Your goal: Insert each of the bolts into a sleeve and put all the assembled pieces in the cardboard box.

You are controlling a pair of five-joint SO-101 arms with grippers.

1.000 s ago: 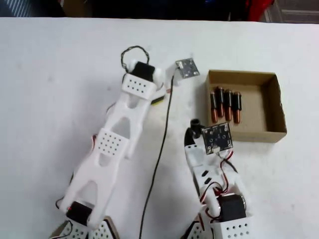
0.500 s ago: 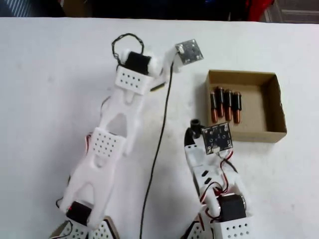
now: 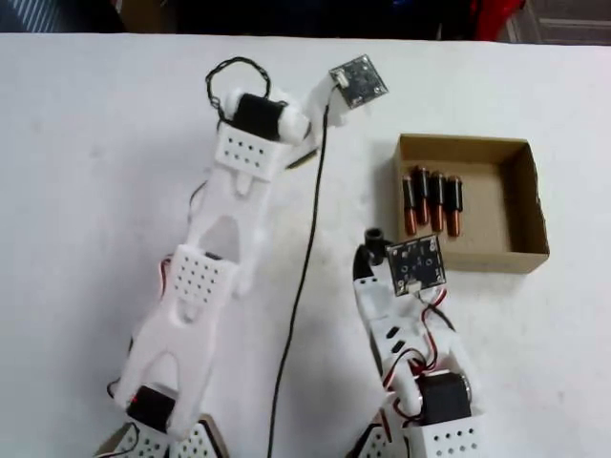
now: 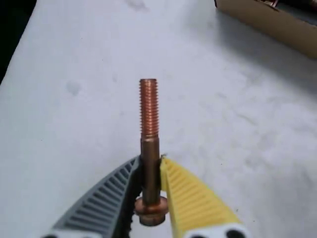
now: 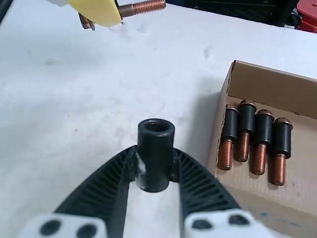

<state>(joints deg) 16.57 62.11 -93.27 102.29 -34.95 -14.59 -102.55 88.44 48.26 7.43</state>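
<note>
My left gripper (image 4: 150, 173) is shut on a copper bolt (image 4: 149, 134) near its head, the threaded end pointing away over the white table. In the high view that gripper (image 3: 304, 157) sits left of the cardboard box (image 3: 520, 205). My right gripper (image 5: 154, 171) is shut on a black sleeve (image 5: 156, 153), held upright with its bore facing up; from above, the sleeve (image 3: 376, 237) is just left of the box's near corner. Several assembled bolt-and-sleeve pieces (image 3: 431, 200) lie side by side in the box. The right wrist view has the bolt (image 5: 141, 7) off beyond the sleeve.
A black cable (image 3: 304, 277) runs down the table between the two arms. The table's far edge (image 3: 305, 36) meets a dark background. Open white table surface (image 3: 86, 191) lies left of the left arm.
The left arm has swung away from the near side, carrying the bolt farther up the table. The right arm with the sleeve has stayed still.
</note>
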